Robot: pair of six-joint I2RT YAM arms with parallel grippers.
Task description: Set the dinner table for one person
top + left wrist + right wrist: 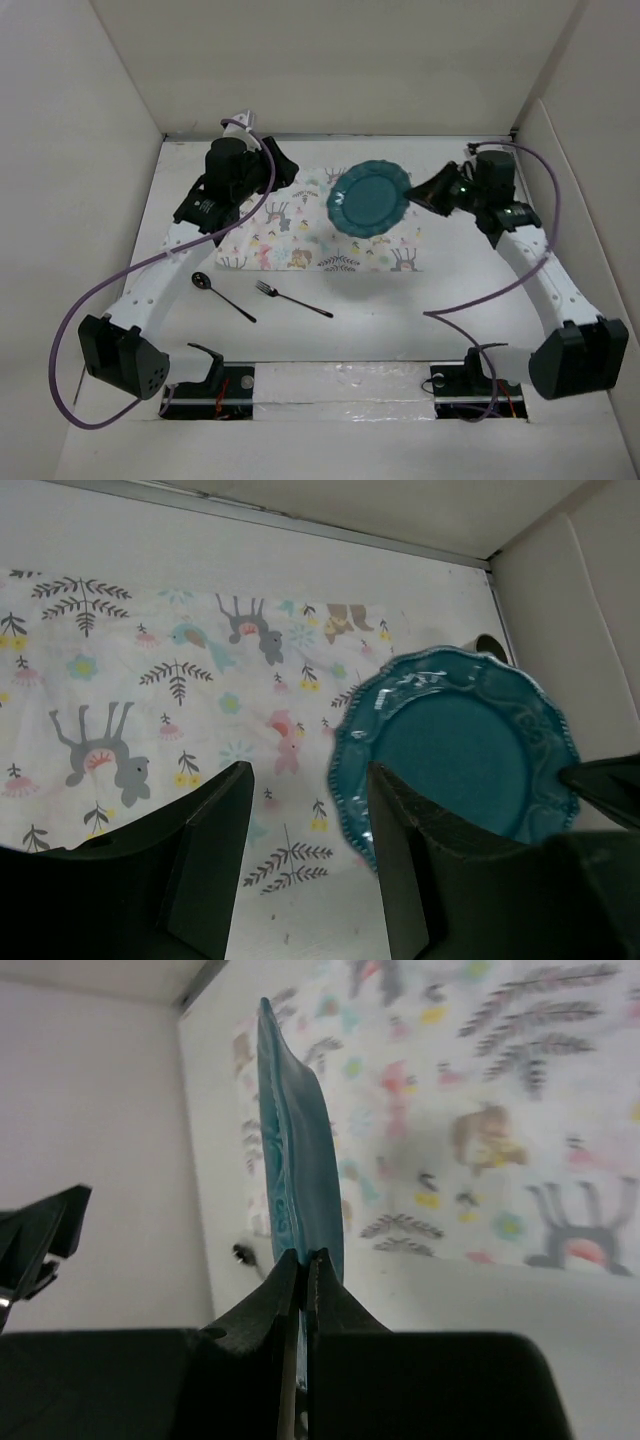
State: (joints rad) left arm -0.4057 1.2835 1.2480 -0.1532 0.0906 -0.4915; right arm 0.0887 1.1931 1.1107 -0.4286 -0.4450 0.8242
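A: Hidden?
B: Plate (368, 199) rim inside right gripper's (303, 1260) clamped jaws; plate held above placemat's (285, 235) far right.
A: Room?
B: Left gripper (310, 780) gapes over placemat's left; dinner table (400, 320) extends beyond every placemat edge

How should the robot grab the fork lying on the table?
Probably best to take the fork by the middle of its thin handle, coming straight down from above and pinching across it. It lies flat on the dinner table, so nothing fits underneath; the spoon lies apart, to its left.
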